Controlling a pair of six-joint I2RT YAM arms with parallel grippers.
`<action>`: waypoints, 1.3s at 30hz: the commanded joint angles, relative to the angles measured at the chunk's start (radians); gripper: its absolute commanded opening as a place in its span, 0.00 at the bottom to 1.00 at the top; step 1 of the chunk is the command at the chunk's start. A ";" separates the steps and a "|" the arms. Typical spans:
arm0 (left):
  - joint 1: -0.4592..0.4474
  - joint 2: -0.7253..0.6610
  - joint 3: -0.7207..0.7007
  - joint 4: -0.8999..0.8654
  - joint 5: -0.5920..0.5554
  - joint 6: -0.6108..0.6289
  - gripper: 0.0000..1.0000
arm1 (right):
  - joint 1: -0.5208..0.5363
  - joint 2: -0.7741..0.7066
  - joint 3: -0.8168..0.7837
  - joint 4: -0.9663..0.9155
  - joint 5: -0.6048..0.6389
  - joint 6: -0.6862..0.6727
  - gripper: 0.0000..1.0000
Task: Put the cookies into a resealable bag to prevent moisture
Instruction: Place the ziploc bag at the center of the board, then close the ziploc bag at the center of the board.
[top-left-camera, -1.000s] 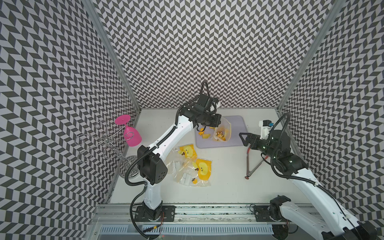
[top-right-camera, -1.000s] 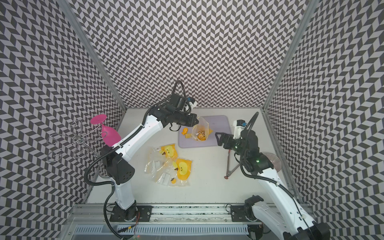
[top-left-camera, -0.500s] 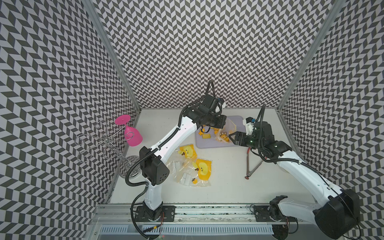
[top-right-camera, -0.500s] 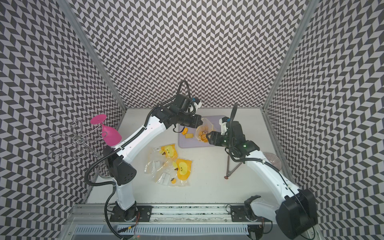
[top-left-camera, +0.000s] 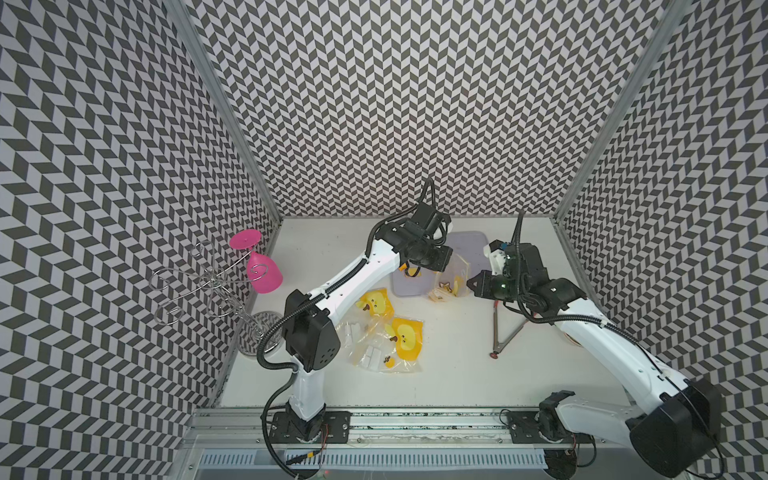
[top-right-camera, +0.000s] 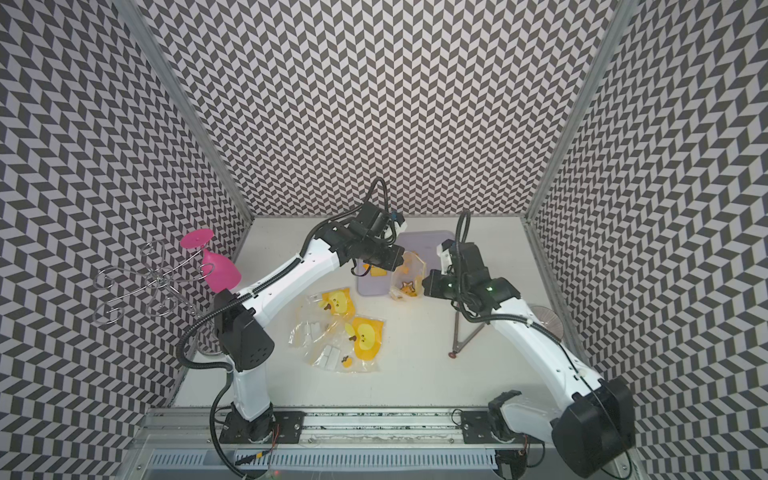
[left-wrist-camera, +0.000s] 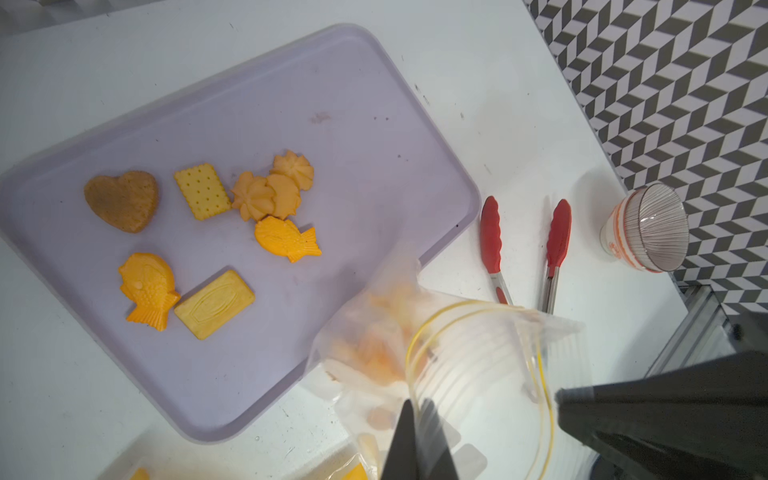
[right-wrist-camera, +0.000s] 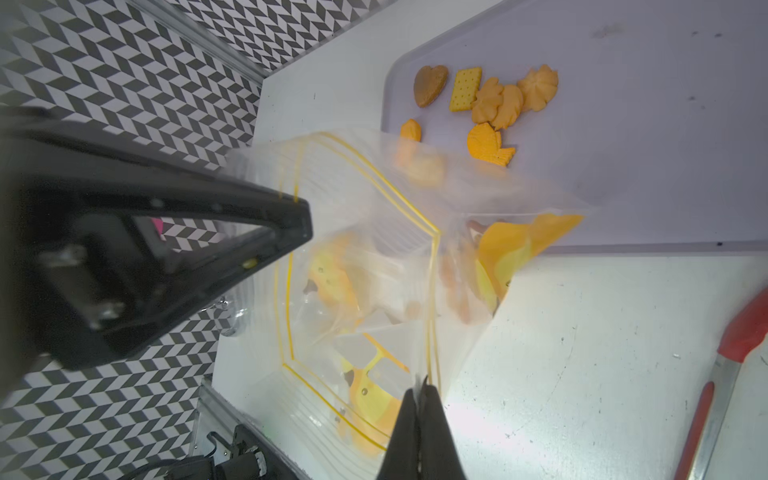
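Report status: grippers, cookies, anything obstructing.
Left gripper shut on bag rim; right gripper shut on opposite rim. Bag mouth open. Several cookies on tray. Tongs lie aside.

— The table?
— White table (top-left-camera: 457, 374), centre of frame in both top views. Lilac tray (top-left-camera: 473, 245) flat on it, toward the top edge.
— And around the tray?
— Heap of printed clear bags (top-left-camera: 386, 328) to its lower left. Red-tipped tongs (top-left-camera: 495, 328) to its lower right, legs spread. Striped cup (left-wrist-camera: 646, 228) by the right edge. Open clear bag (top-left-camera: 451, 276) at the tray's lower right corner; can't tell whether its bottom rests on the table.
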 joint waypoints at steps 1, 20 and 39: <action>-0.030 -0.071 -0.035 -0.001 -0.006 0.059 0.00 | 0.003 -0.038 0.044 -0.042 -0.058 0.057 0.01; 0.042 -0.222 -0.227 0.230 -0.032 0.030 0.87 | -0.057 0.021 -0.042 0.214 -0.050 0.253 0.00; -0.080 -0.814 -1.130 1.029 -0.057 0.207 0.68 | -0.087 0.133 0.022 0.142 -0.092 0.123 0.00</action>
